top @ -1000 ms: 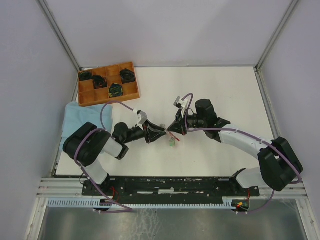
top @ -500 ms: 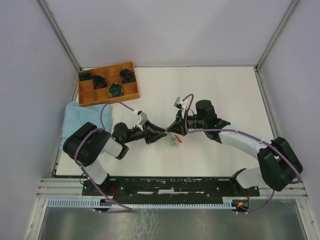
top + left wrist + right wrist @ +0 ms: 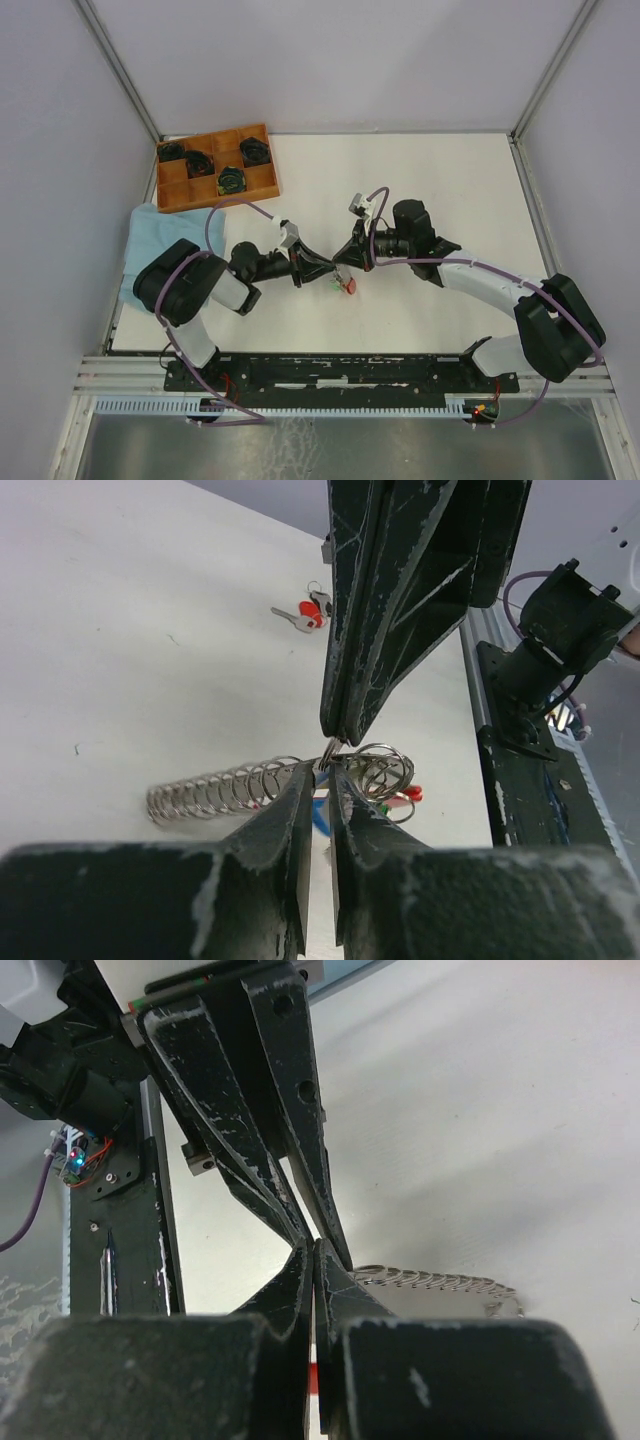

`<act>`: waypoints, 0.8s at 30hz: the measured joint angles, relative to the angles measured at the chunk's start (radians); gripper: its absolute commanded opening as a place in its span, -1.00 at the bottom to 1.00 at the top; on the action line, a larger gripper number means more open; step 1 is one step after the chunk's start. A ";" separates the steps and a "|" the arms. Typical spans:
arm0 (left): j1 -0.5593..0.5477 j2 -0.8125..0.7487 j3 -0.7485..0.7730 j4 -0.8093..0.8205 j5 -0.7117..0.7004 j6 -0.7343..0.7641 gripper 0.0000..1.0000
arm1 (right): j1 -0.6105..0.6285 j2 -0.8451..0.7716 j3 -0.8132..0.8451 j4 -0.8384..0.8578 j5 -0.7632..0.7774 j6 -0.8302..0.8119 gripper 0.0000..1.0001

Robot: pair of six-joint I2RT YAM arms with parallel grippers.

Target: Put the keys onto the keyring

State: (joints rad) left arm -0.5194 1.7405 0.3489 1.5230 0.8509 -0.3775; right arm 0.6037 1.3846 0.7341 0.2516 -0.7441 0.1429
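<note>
Altogether one tray holds four dark coils, with one keyring elsewhere.

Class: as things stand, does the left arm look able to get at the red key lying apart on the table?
Probably not directly: the right end effector meets the left end effector tip to tip, crowding the path to the red key beyond.

left pincer and right pincer tips meet at the keyring.
</note>
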 measured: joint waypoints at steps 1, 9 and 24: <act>0.000 0.005 0.001 0.000 0.002 -0.004 -0.75 | 0.000 0.000 0.000 0.004 0.000 0.001 -0.99; 0.000 0.020 0.002 -0.002 0.020 -0.038 -0.76 | 0.000 0.000 -0.014 0.026 -0.007 0.002 -0.99; 0.000 -0.001 0.002 -0.002 0.042 -0.045 -0.49 | 0.000 0.000 -0.026 0.025 -0.017 0.002 -0.99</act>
State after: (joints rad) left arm -0.5194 1.7397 0.3508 1.5215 0.8925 -0.4221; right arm 0.6033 1.3846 0.7086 0.2768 -0.7612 0.1444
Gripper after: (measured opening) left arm 0.269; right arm 0.013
